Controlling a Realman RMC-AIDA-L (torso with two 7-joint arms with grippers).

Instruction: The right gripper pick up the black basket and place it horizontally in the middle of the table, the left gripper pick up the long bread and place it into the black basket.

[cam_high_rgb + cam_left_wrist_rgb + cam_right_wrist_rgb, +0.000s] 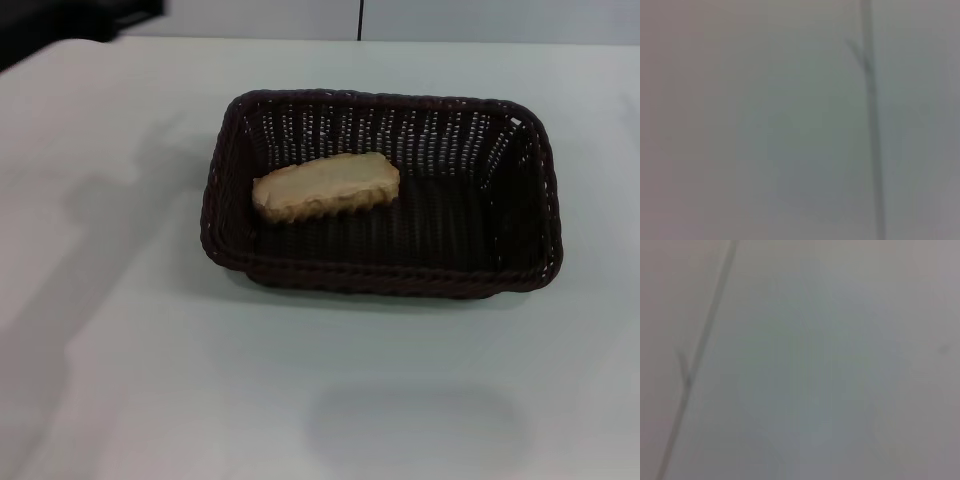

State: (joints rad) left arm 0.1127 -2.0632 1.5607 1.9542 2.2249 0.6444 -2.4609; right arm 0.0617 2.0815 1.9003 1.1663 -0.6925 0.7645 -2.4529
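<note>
The black basket (380,265) lies lengthwise across the middle of the white table (150,330) in the head view. The long bread (325,187) lies inside it, in its left half, with its pale tan underside up and a ridged edge showing along the near side. Neither gripper shows in the head view. Both wrist views show only a pale blank surface crossed by a thin dark line (871,125) (695,360), with no fingers in view.
The left arm shows as a dark blur above the far left corner of the table. A pale wall with a dark vertical seam (360,18) runs behind the table's far edge.
</note>
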